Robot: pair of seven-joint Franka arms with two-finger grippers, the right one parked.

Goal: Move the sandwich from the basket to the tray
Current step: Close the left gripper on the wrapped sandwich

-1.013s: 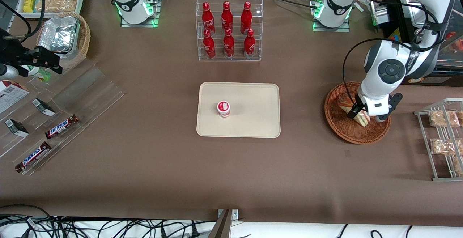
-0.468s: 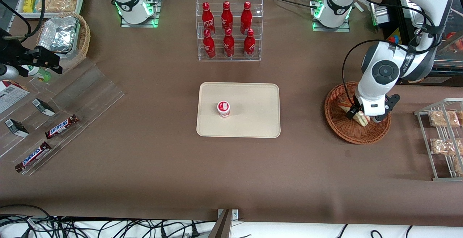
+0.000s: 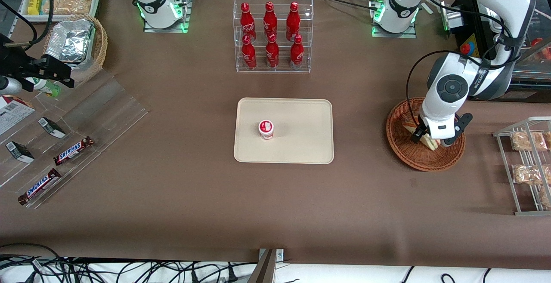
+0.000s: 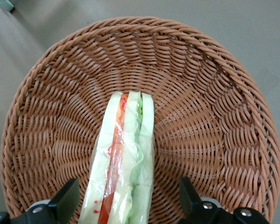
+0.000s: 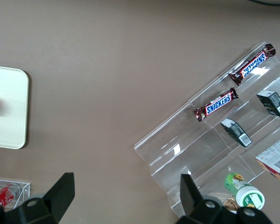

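The sandwich (image 4: 123, 158), white bread in clear wrap with green and red filling along its edge, lies in the reddish-brown wicker basket (image 4: 214, 107). My gripper (image 4: 128, 196) is open, one finger on each side of the sandwich and neither touching it. In the front view the gripper (image 3: 430, 140) sits low over the basket (image 3: 424, 160) at the working arm's end of the table and hides most of the sandwich (image 3: 427, 142). The cream tray (image 3: 301, 145) lies at the table's middle.
A small red-and-white cup (image 3: 266, 129) stands on the tray. An acrylic rack of red bottles (image 3: 272, 35) is farther from the camera than the tray. A metal rack of bagged snacks (image 3: 527, 162) stands beside the basket. Snickers bars (image 3: 73, 150) lie toward the parked arm's end.
The working arm has come down over the basket, bringing the open fingers lower around the sandwich. The sandwich has not moved.
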